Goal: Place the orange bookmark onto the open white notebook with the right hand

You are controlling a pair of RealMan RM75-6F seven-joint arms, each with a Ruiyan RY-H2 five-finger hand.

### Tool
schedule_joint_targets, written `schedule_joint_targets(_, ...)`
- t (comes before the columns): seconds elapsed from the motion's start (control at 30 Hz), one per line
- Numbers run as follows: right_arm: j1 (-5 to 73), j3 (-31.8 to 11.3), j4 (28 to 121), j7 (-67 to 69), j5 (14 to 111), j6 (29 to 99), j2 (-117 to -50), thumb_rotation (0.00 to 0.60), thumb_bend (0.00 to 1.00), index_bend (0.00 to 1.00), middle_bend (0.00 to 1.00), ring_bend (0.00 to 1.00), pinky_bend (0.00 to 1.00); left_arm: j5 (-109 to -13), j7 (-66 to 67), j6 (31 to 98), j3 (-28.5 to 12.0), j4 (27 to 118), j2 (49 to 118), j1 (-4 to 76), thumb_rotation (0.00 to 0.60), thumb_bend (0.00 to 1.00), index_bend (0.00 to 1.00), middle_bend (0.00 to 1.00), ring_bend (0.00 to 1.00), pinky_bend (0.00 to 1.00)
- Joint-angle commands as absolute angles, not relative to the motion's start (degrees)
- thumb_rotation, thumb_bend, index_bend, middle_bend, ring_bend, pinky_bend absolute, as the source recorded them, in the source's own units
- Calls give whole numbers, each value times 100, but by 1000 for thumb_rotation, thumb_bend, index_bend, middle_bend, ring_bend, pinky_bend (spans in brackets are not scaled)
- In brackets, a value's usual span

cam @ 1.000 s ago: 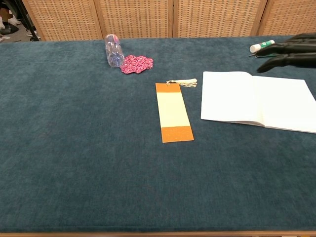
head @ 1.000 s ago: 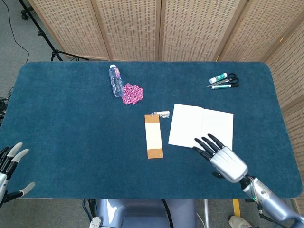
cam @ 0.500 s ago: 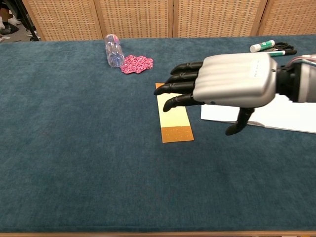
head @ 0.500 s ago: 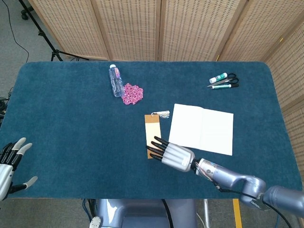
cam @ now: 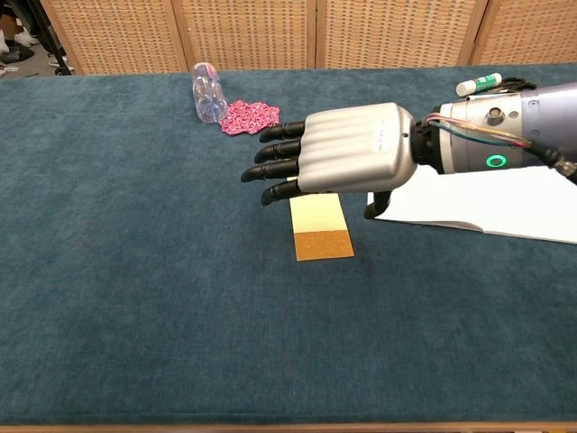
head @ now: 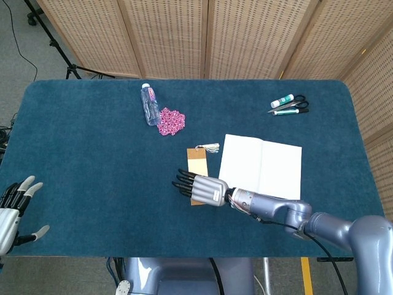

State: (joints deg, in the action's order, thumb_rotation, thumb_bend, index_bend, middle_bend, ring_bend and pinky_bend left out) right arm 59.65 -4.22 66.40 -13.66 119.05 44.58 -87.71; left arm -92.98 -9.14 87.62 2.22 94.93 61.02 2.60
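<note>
The orange bookmark [head: 197,165] lies flat on the blue table, its tassel at the far end; its near part shows in the chest view [cam: 320,233]. Just to its right lies the open white notebook [head: 261,166], partly hidden by the arm in the chest view [cam: 505,203]. My right hand [head: 199,187] hovers palm down over the bookmark's near end, fingers stretched out to the left and holding nothing [cam: 338,156]. My left hand [head: 13,209] hangs open at the table's near left corner, above the table top.
A clear plastic bottle [head: 149,105] lies beside a pink crocheted piece [head: 171,121] at the back left. Scissors, a pen and a glue stick [head: 290,103] lie at the back right. Wicker screens stand behind the blue table [head: 86,153].
My right hand has swept left from beside the notebook's near edge to above the bookmark's near end. The bookmark and notebook have not moved. The left hand barely shifted.
</note>
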Motion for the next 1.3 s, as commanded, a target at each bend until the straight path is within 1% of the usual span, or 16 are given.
schedule_joint_targets(0.03,6103,-338,6509,-1408,11867,4309,-8872,600,0,138,4,0,0,-9272,-897,8698,215,9505,6103,293,600,158,0,0,0,0)
schedule_joint_targets(0.37,6311,-305,6351,-1826,11434,3731,-9187,600,0,168,4,0,0,-9183,-874,8522,208,9518,6099,365,600,161,0,0,0,0)
schedule_joint_targets(0.67,6298,-105,6204,-1900,11206,3731,-9353,600,0,178,4,0,0,-9141,-1020,8529,200,9459,6070,357,600,162,0,0,0,0)
schedule_joint_targets(0.77,6298,-63,6190,-1823,11129,3791,-9392,600,0,213,5,0,0,-9136,-1052,8521,196,9452,6060,364,600,162,0,0,0,0)
schedule_joint_targets(0.83,6306,-31,6165,-1747,11086,3845,-9416,600,0,257,11,0,0,-9136,-1066,8526,193,9453,6054,364,600,163,0,0,0,0)
schedule_joint_targets(0.93,6298,33,6100,-1562,11034,3973,-9457,600,2,352,27,0,0,-9144,-1069,8527,195,9459,6049,367,600,163,0,0,0,0)
schedule_joint_targets(1.0,6279,101,6027,-1390,11007,4079,-9492,600,38,414,39,0,0,-9159,-1072,8521,204,9465,6046,370,600,164,0,0,0,0)
schedule_joint_targets(1.07,6249,175,5953,-1169,10994,4237,-9527,600,108,449,48,0,0,-9163,-1073,8518,211,9468,6044,369,600,163,0,0,0,0)
schedule_joint_targets(1.17,6216,281,5826,-892,11024,4497,-9557,600,219,475,56,0,0,-9164,-1054,8521,215,9475,6047,365,600,164,0,0,0,0)
schedule_joint_targets(1.3,6190,391,5663,-650,11069,4798,-9568,600,296,501,66,0,13,-9192,-1021,8530,230,9496,6051,360,600,165,0,0,0,0)
